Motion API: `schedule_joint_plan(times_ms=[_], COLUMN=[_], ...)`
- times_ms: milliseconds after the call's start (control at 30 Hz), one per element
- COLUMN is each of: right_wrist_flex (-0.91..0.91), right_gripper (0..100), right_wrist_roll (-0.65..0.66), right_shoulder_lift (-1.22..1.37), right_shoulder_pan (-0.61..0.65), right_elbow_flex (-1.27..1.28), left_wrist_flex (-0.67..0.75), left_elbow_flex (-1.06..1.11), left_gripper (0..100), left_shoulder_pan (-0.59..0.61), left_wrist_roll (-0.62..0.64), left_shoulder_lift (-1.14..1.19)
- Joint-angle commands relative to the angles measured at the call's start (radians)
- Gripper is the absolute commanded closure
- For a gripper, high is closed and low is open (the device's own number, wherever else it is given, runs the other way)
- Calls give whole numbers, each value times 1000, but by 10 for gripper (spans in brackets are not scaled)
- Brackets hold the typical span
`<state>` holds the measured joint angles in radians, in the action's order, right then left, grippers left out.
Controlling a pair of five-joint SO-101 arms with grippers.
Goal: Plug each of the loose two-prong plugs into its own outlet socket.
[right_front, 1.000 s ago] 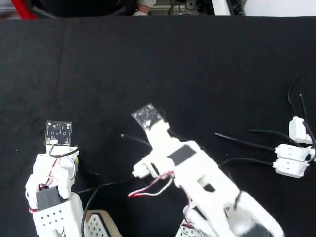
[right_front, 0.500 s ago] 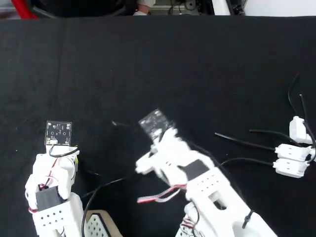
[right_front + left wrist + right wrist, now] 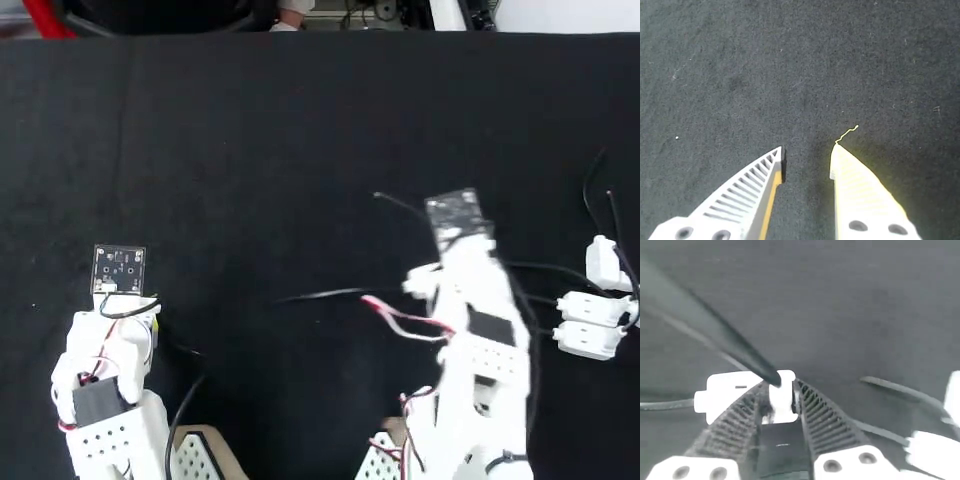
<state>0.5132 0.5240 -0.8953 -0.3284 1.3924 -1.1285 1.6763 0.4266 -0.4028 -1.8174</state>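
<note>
While the left gripper (image 3: pixel 807 161) hangs spread open above the black table (image 3: pixel 790 60), touching nothing, the right gripper (image 3: pixel 781 386) is clamped on a white plug (image 3: pixel 724 391), near the outlet sockets (image 3: pixel 588 325)

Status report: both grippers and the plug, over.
Left gripper open, above table. Right gripper shut on plug. Sockets to its right, cables lying between.

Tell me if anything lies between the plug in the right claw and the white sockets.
No solid object does. The right claw holds the plug, and only thin black cords lie flat between it and the white sockets.
</note>
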Motion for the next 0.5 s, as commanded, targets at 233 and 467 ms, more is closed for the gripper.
schedule_joint_plan(times_ms=[233,467], right_wrist_flex=[-377,-376], right_gripper=[986,984], right_wrist_roll=[35,-95], right_shoulder_lift=[317,716], right_shoulder_pan=[-298,-368], right_elbow_flex=[-228,-538], left_wrist_flex=[32,32], left_elbow_flex=[13,13], left_gripper=[838,838], left_shoulder_pan=[-1,-1], left_wrist_roll=[-6,-6], left_shoulder_lift=[-6,-6])
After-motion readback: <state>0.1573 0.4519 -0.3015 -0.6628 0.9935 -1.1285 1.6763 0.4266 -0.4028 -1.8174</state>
